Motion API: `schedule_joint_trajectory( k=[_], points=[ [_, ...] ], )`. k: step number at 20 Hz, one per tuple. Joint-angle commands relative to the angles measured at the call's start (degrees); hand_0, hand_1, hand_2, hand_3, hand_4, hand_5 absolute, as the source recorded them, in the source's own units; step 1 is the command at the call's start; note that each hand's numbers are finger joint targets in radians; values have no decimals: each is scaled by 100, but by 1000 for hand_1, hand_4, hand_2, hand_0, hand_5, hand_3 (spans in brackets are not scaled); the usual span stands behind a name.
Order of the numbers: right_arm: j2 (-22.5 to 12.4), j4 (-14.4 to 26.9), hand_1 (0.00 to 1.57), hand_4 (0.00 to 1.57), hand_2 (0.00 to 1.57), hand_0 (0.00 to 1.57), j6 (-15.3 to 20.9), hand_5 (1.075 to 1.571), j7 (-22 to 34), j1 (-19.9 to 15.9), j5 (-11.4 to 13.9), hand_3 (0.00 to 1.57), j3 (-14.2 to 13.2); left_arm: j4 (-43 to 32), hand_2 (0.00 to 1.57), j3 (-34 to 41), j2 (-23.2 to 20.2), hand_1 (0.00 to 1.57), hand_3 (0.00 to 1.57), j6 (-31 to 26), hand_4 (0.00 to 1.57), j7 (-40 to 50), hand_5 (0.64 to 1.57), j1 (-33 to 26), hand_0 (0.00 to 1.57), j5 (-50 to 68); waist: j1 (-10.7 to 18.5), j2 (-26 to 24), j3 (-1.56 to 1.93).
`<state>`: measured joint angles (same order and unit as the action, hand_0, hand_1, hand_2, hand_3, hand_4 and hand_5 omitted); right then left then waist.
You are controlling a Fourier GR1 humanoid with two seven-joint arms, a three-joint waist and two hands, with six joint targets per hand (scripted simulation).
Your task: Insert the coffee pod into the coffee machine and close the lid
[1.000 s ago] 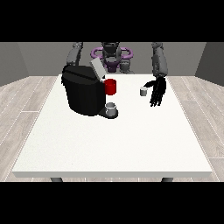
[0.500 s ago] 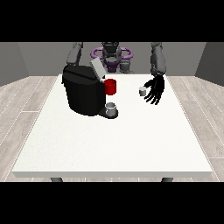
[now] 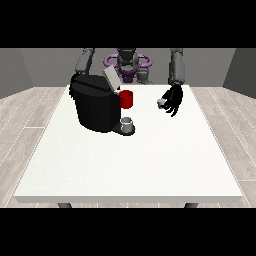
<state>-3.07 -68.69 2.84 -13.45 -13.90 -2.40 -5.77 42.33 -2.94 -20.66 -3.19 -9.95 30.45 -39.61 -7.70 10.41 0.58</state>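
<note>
Tipped a little since the earlier frame, the coffee pod (image 3: 161, 102), on the tabletop (image 3: 150, 160) or just above it, is pinched by the curled fingers (image 3: 173, 106) of the hand at the view's right (image 3: 173, 98). Beyond the fingers, toward the view's left, stands the coffee machine (image 3: 96, 105), lid (image 3: 111, 78) raised.

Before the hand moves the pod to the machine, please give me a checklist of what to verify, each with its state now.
1. Pod at the hand at the view's right: ok, the small pale pod sits against the fingers.
2. Pod lifted off the table: cannot tell.
3. Lid of the machine raised: ok, it stands tilted up.
4. Pod slot free: cannot tell, hidden from this side.
5. Way between pod and machine: ok, nothing stands between them.
6. Other hand out of the way: ok, its arm hangs behind the machine, at the view's left.
</note>
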Motion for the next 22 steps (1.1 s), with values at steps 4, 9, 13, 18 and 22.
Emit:
schedule_joint_trajectory(
  k=[4,9,13,18,22],
  points=[
    [-131,22,0,412,0,0,11,1571,215,-211,-58,0,-88,-303,1262,-40,340,1151,1182,246,323,-167,1571,156,1151,-197,-41,28,-59],
    [-141,293,0,397,0,0,-77,1571,-412,91,-99,0,-205,-152,1523,114,176,1557,1427,114,706,-1086,1571,14,1557,52,186,111,-57],
    [-126,362,0,314,0,0,-76,1571,-98,-45,-244,0,-252,-260,1317,151,532,1208,1330,218,680,-738,1571,206,1208,-33,141,-217,-58],
    [-182,852,0,281,0,0,-159,1571,-343,201,-220,0,-293,92,1437,199,678,1457,1348,-385,571,-337,1571,332,1457,158,377,-657,-56],
    [-19,698,0,293,0,0,-79,1571,-212,239,-129,0,-73,127,1377,135,770,1404,1284,-455,602,-247,1571,453,1404,48,251,-796,-57]
  ],
)
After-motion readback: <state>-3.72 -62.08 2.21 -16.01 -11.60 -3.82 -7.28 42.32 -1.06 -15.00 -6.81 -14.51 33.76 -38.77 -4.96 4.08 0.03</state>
